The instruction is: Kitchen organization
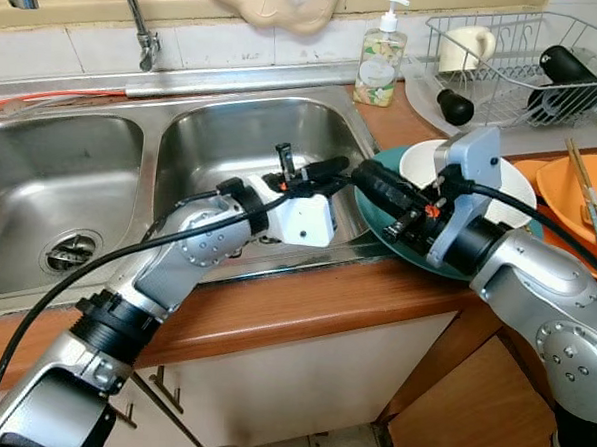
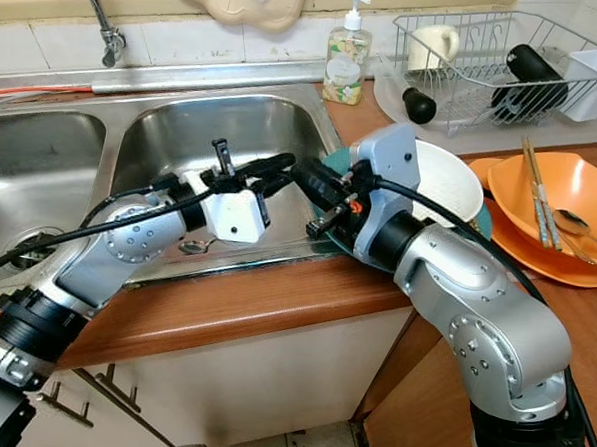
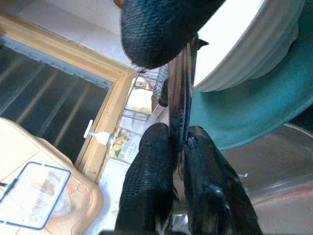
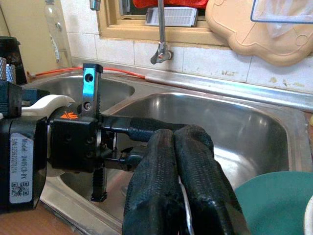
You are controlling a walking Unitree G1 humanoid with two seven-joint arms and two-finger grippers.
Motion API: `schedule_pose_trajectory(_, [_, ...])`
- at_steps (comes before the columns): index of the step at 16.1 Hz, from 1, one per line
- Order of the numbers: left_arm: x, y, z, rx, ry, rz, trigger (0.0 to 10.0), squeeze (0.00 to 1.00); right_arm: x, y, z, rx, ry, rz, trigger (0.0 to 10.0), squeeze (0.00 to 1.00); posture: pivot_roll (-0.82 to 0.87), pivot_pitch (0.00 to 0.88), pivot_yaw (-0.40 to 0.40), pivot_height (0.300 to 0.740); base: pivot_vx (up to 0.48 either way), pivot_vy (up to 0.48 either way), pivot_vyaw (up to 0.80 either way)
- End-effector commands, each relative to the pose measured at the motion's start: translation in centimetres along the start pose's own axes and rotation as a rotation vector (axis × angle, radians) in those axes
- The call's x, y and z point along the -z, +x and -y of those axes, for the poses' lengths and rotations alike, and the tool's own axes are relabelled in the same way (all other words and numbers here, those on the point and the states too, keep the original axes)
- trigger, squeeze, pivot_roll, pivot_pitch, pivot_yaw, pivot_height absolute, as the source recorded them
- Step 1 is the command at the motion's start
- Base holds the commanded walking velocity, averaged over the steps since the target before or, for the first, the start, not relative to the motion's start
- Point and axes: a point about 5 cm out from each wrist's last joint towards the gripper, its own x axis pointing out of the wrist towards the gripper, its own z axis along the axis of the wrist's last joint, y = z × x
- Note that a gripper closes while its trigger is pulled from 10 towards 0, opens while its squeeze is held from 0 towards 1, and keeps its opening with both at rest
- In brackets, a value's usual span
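Note:
Over the right rim of the sink's right basin (image 1: 233,140), my two grippers meet tip to tip. My left gripper (image 1: 333,168) reaches in from the sink side and is shut on a thin metal utensil (image 3: 181,88), seen edge-on between its fingers (image 3: 151,161). My right gripper (image 1: 366,177) comes from the counter side and is shut on the same utensil's other end, its fingers (image 4: 161,166) pressed together. Just behind them, a teal plate (image 1: 378,233) with a white bowl (image 1: 422,165) in it sits on the counter at the sink's edge.
An orange bowl (image 2: 570,198) with chopsticks sits at the right. A dish rack (image 1: 527,65) with a mug and a black bottle stands behind it, with a soap bottle (image 1: 380,63) beside it. The faucet (image 1: 143,35) hangs over the sink; a small spoon (image 2: 192,245) lies in the basin.

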Motion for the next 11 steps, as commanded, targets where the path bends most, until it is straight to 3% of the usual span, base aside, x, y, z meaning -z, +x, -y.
schedule_pose_trajectory(1, [0.3, 0.1, -0.5, 0.007, 0.028, -0.017, 0.0, 0.00, -0.2, 0.2, -0.7, -0.041, -0.015, -0.004, 3.7, 0.00, -0.04, 0.000, 0.055, 0.740, 0.000, 0.000, 0.00])
schedule_pose_trajectory(2, [0.4, 0.1, -0.5, 0.015, 0.035, -0.016, 0.0, 0.00, -0.2, 0.3, -0.7, -0.045, -0.022, -0.008, 9.3, 0.00, -0.04, 0.000, 0.055, 0.740, 0.000, 0.000, 0.00])
schedule_pose_trajectory(3, [0.5, 0.1, -0.4, 0.023, 0.038, -0.017, 0.0, 0.00, -0.1, 0.3, -0.7, -0.044, -0.029, -0.014, 10.0, 0.00, -0.04, 0.000, 0.055, 0.740, 0.000, 0.000, 0.00])
schedule_pose_trajectory(5, [0.7, 0.0, -0.4, 0.022, 0.040, -0.022, 0.0, 0.00, -0.1, 0.4, -0.7, -0.041, -0.030, -0.018, 10.0, 0.00, -0.04, 0.000, 0.055, 0.740, 0.000, 0.000, 0.00])
schedule_pose_trajectory(6, [1.0, -0.1, -0.6, 0.014, 0.039, -0.037, 0.0, 0.00, -0.1, 0.4, -0.6, -0.030, -0.013, -0.010, 10.0, 1.00, -0.04, 0.000, 0.055, 0.740, 0.000, 0.000, 0.00])
schedule_pose_trajectory(7, [1.3, -0.1, -0.7, 0.005, 0.038, -0.049, 0.0, 0.00, -0.2, 0.5, -0.5, -0.019, -0.024, -0.005, 10.0, 1.00, -0.04, 0.000, 0.059, 0.740, 0.000, 0.000, 0.00])
schedule_pose_trajectory(8, [1.6, -0.2, -0.9, 0.000, 0.038, -0.064, 0.0, 0.00, -0.3, 0.5, -0.3, 0.001, -0.043, -0.001, 10.0, 0.87, -0.04, 0.000, 0.060, 0.740, 0.000, 0.000, 0.00])
schedule_pose_trajectory(9, [1.9, -0.3, -1.0, -0.006, 0.038, -0.079, 0.0, 0.00, -0.3, 0.4, -0.2, 0.005, -0.047, -0.001, 10.0, 0.00, -0.04, 0.000, 0.060, 0.740, 0.000, 0.000, 0.00])
schedule_pose_trajectory(11, [3.3, -0.9, -1.4, -0.016, 0.034, -0.153, 0.0, 0.00, -0.3, 0.0, 0.0, 0.007, -0.059, -0.002, 10.0, 0.00, -0.04, 0.000, 0.065, 0.740, 0.000, 0.000, 0.00])
